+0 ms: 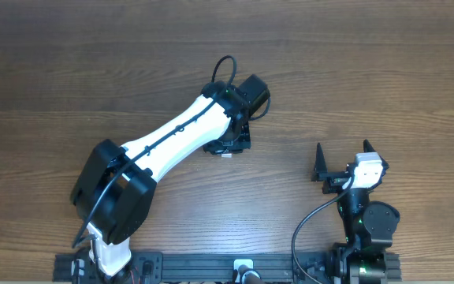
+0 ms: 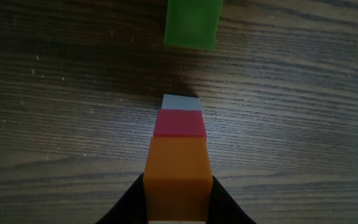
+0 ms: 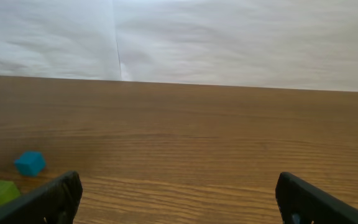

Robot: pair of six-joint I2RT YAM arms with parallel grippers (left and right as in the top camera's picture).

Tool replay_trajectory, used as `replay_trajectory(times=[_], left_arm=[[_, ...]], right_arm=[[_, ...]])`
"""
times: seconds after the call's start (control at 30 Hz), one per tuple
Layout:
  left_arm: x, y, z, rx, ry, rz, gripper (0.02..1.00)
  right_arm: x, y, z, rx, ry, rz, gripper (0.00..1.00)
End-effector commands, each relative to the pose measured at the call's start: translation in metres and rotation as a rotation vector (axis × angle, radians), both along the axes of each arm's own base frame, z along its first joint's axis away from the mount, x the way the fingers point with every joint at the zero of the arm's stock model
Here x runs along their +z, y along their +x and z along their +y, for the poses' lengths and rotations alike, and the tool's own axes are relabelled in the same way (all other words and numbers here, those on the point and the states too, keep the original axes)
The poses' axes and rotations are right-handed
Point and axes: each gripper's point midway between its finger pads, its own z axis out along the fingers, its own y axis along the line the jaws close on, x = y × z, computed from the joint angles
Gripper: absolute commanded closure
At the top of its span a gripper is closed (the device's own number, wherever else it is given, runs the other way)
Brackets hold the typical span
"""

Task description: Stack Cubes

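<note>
your left gripper [image 2: 178, 186] clamped on orange cube [image 2: 178, 165], which looks seated on red cube [image 2: 179, 123] over grey cube [image 2: 182, 102]. green cube [image 2: 192, 22] loose just beyond stack. right gripper [image 3: 179, 199] wide open, well away from stack. open unevenly or drag sideways and you probably topple it

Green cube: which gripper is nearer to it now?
Left. The left gripper, shut on the orange cube, is close beside the green cube; the right gripper, open, is far off near its base.

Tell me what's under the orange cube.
A red cube directly under the orange cube, then a grey cube beneath. They hide the table below them.
</note>
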Motion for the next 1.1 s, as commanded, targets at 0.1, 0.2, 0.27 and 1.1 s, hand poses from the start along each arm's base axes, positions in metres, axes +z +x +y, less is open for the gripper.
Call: replay_trajectory(times=[0.1,0.2,0.27,1.1], left_arm=[[-0.0059,0.0031,0.0059,0.004,0.008,0.013,0.908],[-0.0059,0.0030,0.0059,0.004,0.008,0.013,0.906],[-0.0060,0.0029,0.0059,0.004,0.009,0.013,0.901],[-0.0064,0.0009,0.0044,0.000,0.004,0.020,0.853]], right_arm=[[-0.0015,-0.0001,0.0004,0.000,0.006,-0.002,0.007],[-0.0015,-0.0001,0.0003,-0.001,0.006,-0.002,0.009],[-0.0015,-0.0001,0.0003,-0.001,0.006,-0.002,0.009],[-0.0015,-0.0001,0.0003,-0.001,0.006,-0.002,0.007]])
